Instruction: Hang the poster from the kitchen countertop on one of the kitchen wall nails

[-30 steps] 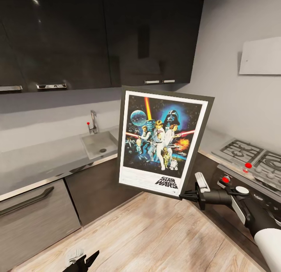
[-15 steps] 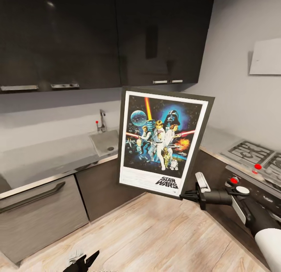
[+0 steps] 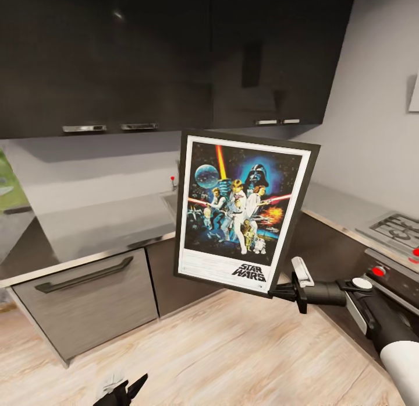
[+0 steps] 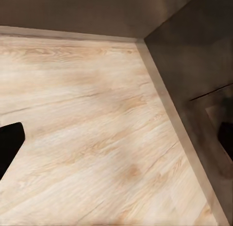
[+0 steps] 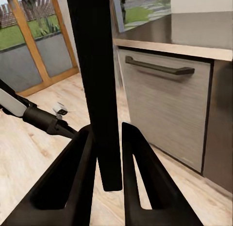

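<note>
R gripper (image 3: pixel 278 290) is clamped on the poster (image 3: pixel 244 211) at its lower right corner, holding it upright w/ a slight tilt, in the air over the wood floor (image 3: pixel 233 353), in front of the counter corner. Artwork faces the head cam; "STAR WARS" title reads at the bottom. In the R wrist view the poster (image 5: pixel 97 80) shows edge-on as a dark vertical bar pinched between the two black fingers (image 5: pixel 77 172), both touching it.

L gripper (image 3: pixel 125 389) hangs low near the floor at the bottom of the head view; can't tell if it's wide or narrow. L wrist view shows floor planks (image 4: pixel 87 129) and a dark cabinet base (image 4: pixel 194 56).

Countertop (image 3: pixel 99 231) runs behind the poster, glossy, w/ a thin metal edge, wrapping round to the right toward the hob (image 3: pixel 396 228). Red knobs (image 3: pixel 378 271) sit on the hob front. A drawer (image 3: pixel 87 301) w/ a dark bar handle is under the counter on the left. Dark wall cabinets (image 3: pixel 174 56) hang above. A small red-tipped tap (image 3: pixel 173 182) peeks out just left of the poster's edge.
</note>
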### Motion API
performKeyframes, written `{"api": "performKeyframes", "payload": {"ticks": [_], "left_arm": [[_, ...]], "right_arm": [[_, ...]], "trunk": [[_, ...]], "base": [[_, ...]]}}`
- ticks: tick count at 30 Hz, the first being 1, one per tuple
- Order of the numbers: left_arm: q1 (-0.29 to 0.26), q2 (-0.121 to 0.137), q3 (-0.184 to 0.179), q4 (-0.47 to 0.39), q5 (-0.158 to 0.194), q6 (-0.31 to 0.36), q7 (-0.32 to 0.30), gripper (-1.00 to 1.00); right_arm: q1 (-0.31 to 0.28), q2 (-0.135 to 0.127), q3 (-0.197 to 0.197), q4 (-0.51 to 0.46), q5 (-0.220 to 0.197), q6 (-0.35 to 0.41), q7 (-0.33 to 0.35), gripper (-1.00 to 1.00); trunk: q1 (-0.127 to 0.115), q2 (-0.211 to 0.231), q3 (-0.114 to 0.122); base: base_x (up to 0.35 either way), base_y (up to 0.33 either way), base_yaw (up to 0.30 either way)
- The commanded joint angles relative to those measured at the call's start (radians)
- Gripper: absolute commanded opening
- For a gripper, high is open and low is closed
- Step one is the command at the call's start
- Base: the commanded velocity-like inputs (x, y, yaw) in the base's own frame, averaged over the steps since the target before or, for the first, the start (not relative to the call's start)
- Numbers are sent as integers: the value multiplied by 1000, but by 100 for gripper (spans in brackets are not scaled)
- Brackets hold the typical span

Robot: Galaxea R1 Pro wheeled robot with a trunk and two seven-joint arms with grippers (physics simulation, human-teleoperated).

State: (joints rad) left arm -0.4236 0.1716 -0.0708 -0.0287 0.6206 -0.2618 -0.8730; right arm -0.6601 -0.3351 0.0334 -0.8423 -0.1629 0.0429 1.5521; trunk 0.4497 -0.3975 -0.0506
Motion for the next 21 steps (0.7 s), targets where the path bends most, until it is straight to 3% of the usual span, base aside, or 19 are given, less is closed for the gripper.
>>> {"api": "performKeyframes", "payload": {"ticks": [1, 21], "left_arm": [[-1, 0, -8, 1, 5, -6, -1, 100], [-1, 2, -7, 1, 5, -5, -1, 100]], "right_arm": [[-1, -1, 3, 0, -6, 8, 3, -100], [-1, -1, 3, 0, -4, 8, 2, -100]], "trunk": [[0, -3, -2], [0, -3, -2]], "base": [[-217, 231, 169], [-220, 233, 275]]}}
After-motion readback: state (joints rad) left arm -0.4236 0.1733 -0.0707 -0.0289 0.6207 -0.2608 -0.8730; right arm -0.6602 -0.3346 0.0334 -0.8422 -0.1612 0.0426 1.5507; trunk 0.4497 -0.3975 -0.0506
